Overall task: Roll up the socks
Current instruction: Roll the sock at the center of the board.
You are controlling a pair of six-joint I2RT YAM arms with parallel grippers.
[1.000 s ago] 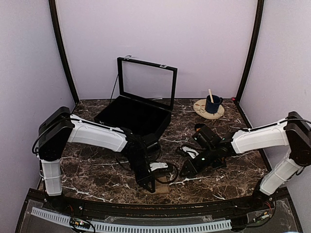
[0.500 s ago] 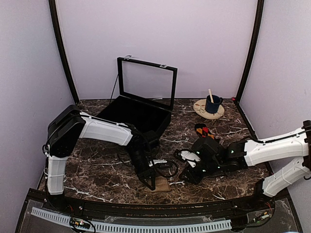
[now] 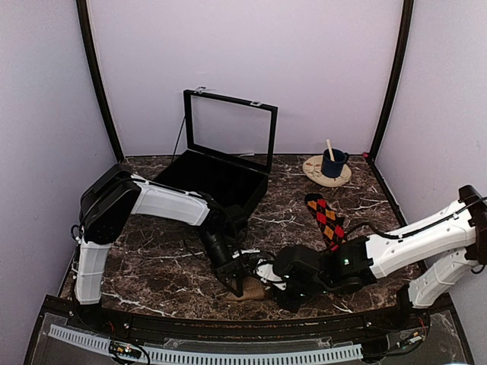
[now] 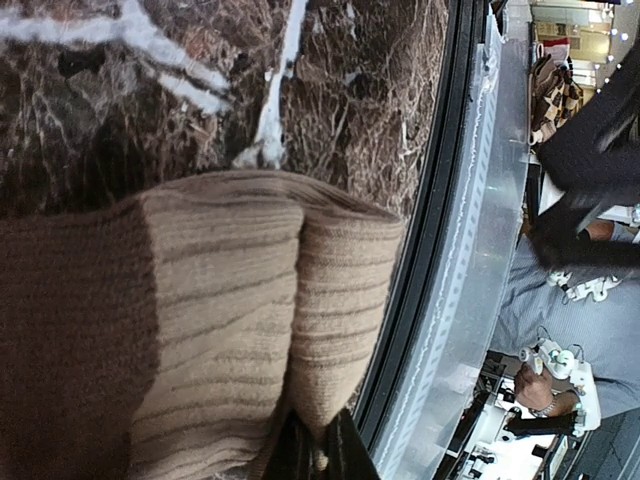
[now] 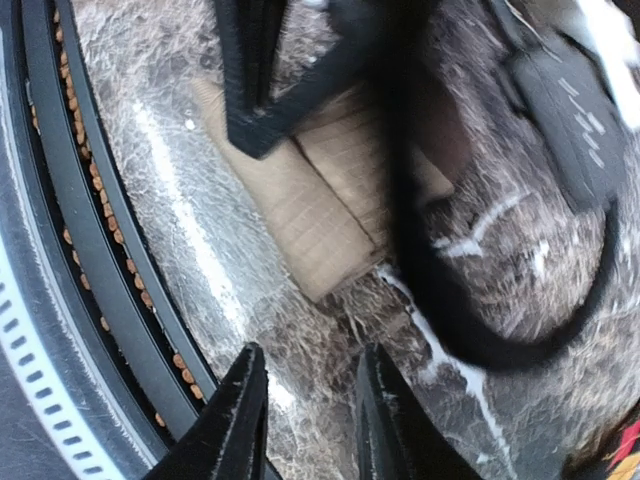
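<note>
**Left fingers pinch the tan sock; right fingers stand open beside it**

We see the left fingers pressed together on the edge of the tan sock, with ribbed fabric caught between the two tips. This sock lies on the marble desk close to its near edge, about in the middle between the two arms. It shows its tan-brown side. It is folded over, so that two ribbed bulges meet along one crease.

The right fingers are low over the desk, just to the right of the tan sock, and they point toward it. In the right wrist view there is a clear gap between the two tips and only marble shows in this gap. They hold nothing and do not touch the sock. A black cable runs in a curve over the desk just beside the tan sock.

The argyle sock lies flat and stretched out on the desk, farther back and to the right. It is well apart from the tan sock and from both pairs of fingers.

Behind the left arm stands a black box with its lid raised. At the far right, a blue mug with a wooden stick in it stands on a round tan mat.
</note>
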